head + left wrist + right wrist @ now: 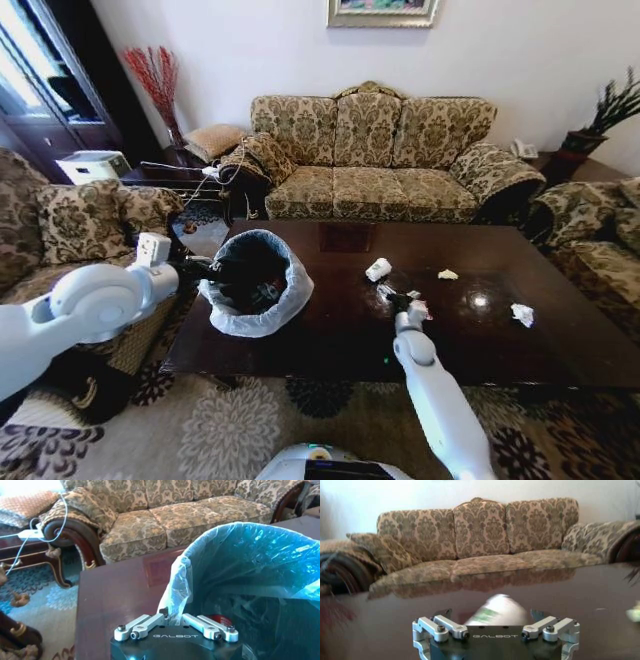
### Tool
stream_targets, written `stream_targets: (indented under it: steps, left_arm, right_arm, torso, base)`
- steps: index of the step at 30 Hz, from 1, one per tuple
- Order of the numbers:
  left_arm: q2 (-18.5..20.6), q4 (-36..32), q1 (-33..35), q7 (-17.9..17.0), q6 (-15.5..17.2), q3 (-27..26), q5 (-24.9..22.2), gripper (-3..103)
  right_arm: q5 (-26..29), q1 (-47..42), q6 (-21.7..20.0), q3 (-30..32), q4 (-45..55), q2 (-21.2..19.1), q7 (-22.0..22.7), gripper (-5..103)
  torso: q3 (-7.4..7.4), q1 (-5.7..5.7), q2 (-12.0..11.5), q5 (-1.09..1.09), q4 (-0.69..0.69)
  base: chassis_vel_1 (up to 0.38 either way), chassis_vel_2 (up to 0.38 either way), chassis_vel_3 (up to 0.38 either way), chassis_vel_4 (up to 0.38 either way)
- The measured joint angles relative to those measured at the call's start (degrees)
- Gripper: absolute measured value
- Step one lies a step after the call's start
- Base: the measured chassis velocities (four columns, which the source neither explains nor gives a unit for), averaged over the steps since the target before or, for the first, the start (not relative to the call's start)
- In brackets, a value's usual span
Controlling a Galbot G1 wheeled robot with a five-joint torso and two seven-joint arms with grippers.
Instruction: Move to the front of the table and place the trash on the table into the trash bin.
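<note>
Holding the trash bin [255, 284] by its bagged rim at the table's [500, 345] left end, my left gripper [174, 624] is clamped on the liner. My right gripper [491, 615] hangs spread wide over mid-table, a white paper cup [496, 610] lying just ahead of its fingers; crumpled wrappers [522, 314] lie toward the right end.

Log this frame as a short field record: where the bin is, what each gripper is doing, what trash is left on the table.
table: dark glossy table in front of the sofa
trash bin: black trash bin with pale liner, standing on the table's left part
left gripper: left gripper at the bin's rim, jaws shut on the liner edge
right gripper: right gripper low over the table, jaws open just short of a white paper cup
trash on table: crumpled wrapper at right, yellowish scrap, small white piece
in bin: red item, partly hidden
</note>
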Motion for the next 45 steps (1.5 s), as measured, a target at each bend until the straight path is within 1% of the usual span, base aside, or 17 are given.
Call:
stream_targets:
  steps: [3, 4, 5, 6, 8, 10, 13, 17, 28, 31, 32, 33, 36, 39, 40, 44, 45]
  left_arm:
    - [-0.1, 0.0, 0.0, 0.0, -0.1, 0.3, 0.4, 0]
    - [-0.1, 0.2, 0.0, 0.1, -0.2, 0.6, 0.8, 0]
    - [-0.1, 0.3, 0.0, 0.1, -0.2, 0.6, 0.9, 0]
    - [-0.1, 0.3, 0.0, 0.1, -0.2, 0.6, 0.9, 0]
    - [-0.1, 0.5, 0.0, 0.5, -0.2, 0.8, 1.3, 0]
    - [-0.1, 0.6, 0.0, 0.7, -0.3, 0.9, 1.4, 0]
    - [-0.2, 0.9, -0.2, 0.9, -0.8, 1.8, 2.0, 0]
    - [-0.3, 1.0, -0.3, 1.0, -0.9, 2.2, 2.7, 0]
    - [-0.5, 0.9, -0.3, 1.4, -1.1, 2.3, 3.0, 0]
    - [-0.6, 1.0, -3.4, 1.5, -1.4, 6.1, 3.0, 0]
    - [-0.6, 1.0, -3.4, 1.5, -1.4, 6.1, 3.0, 0]
    - [-0.7, 1.1, -4.0, 1.5, -1.4, 6.9, 3.0, 0]
    - [-0.7, 1.3, -4.4, 1.4, -1.5, 7.3, 3.1, 0]
    - [-0.7, 1.5, -4.5, 1.4, -1.6, 7.4, 3.1, 0]
    - [-0.7, 1.5, -4.5, 1.4, -1.6, 7.4, 3.1, 0]
    - [-0.7, 1.5, -4.5, 1.3, -1.6, 7.4, 3.2, 0]
    - [-0.7, 1.5, -4.5, 1.3, -1.6, 7.4, 3.2, 0]
  right_arm:
    - [0.9, 2.1, -1.8, -0.8, -0.8, 2.3, 2.7, 100]
    - [0.9, 4.2, -3.1, -0.9, -2.0, 4.7, 6.4, 100]
    - [0.8, 5.1, -3.3, -0.9, -2.8, 5.6, 8.0, 100]
    - [0.8, 5.1, -3.3, -0.9, -2.8, 5.6, 8.0, 100]
    - [1.0, 7.5, -2.7, -0.9, -5.8, 7.2, 12.9, 100]
    - [1.6, 8.1, -2.5, -1.0, -6.5, 7.4, 14.2, 100]
    - [7.7, 10.8, -2.6, -0.9, -9.4, 8.3, 18.2, 100]
    - [12.2, 12.7, -2.5, -1.0, -13.0, 8.3, 19.2, 100]
    - [16.0, 14.9, -1.8, -0.3, -18.1, 7.8, 18.9, 99]
    - [18.1, 15.4, -2.6, -0.1, -19.7, 7.6, 17.8, 86]
    - [18.1, 15.4, -2.6, -0.1, -19.7, 7.6, 17.8, 86]
    - [18.4, 15.4, -2.7, 0.0, -19.8, 7.5, 17.6, 80]
    - [18.4, 15.1, -2.7, 0.0, -19.5, 7.4, 17.3, 75]
    - [18.3, 14.4, -2.9, -0.1, -18.5, 7.2, 17.0, 58]
    - [18.3, 14.4, -2.9, -0.1, -18.5, 7.2, 17.0, 58]
    - [18.3, 13.5, -3.0, -0.2, -17.1, 6.9, 16.9, 37]
    - [18.3, 13.2, -3.1, -0.2, -16.5, 6.9, 16.9, 37]
  torso:
    - [-0.01, 0.00, 0.0, 0.02, 0.07]
    - [-0.02, -0.01, 0.0, 0.07, 0.08]
    - [-0.02, -0.02, 0.0, 0.06, 0.09]
    - [-0.02, -0.02, 0.0, 0.06, 0.09]
    - [-0.02, -0.02, 0.0, 0.10, 0.03]
    - [-0.01, -0.02, 0.0, 0.12, 0.01]
    - [-0.01, 0.00, 0.0, 0.09, -0.03]
    - [-0.01, -0.01, 0.0, 0.08, 0.02]
    - [-0.01, 0.00, 0.0, 0.09, 0.00]
    - [-0.02, -0.02, 0.0, 0.08, 0.01]
    - [-0.02, -0.02, 0.0, 0.08, 0.01]
    - [-0.02, -0.02, 0.0, 0.06, 0.01]
    - [-0.03, -0.02, 0.0, 0.07, 0.01]
    - [-0.02, -0.02, 0.0, 0.10, 0.00]
    - [-0.02, -0.02, 0.0, 0.10, 0.00]
    - [-0.02, -0.02, 0.0, 0.10, 0.01]
    - [-0.02, -0.02, 0.0, 0.10, 0.01]
  base:
    - [0.078, 0.058, -0.034, -0.018]
    - [0.051, 0.070, 0.002, 0.002]
    - [0.051, 0.012, 0.002, 0.002]
    - [0.051, 0.012, 0.002, 0.002]
    - [0.000, 0.000, 0.000, 0.000]
    - [0.000, 0.000, 0.000, 0.000]
    - [0.000, 0.000, 0.000, 0.000]
    - [0.000, 0.000, 0.000, 0.000]
    - [0.000, 0.000, 0.000, 0.000]
    - [0.000, 0.000, 0.000, 0.000]
    - [0.000, 0.000, 0.000, 0.000]
    - [0.000, 0.000, 0.000, 0.000]
    - [0.000, 0.000, 0.000, 0.000]
    - [0.000, 0.000, 0.000, 0.000]
    - [0.000, 0.000, 0.000, 0.000]
    - [0.000, 0.000, 0.000, 0.000]
    - [0.000, 0.000, 0.000, 0.000]
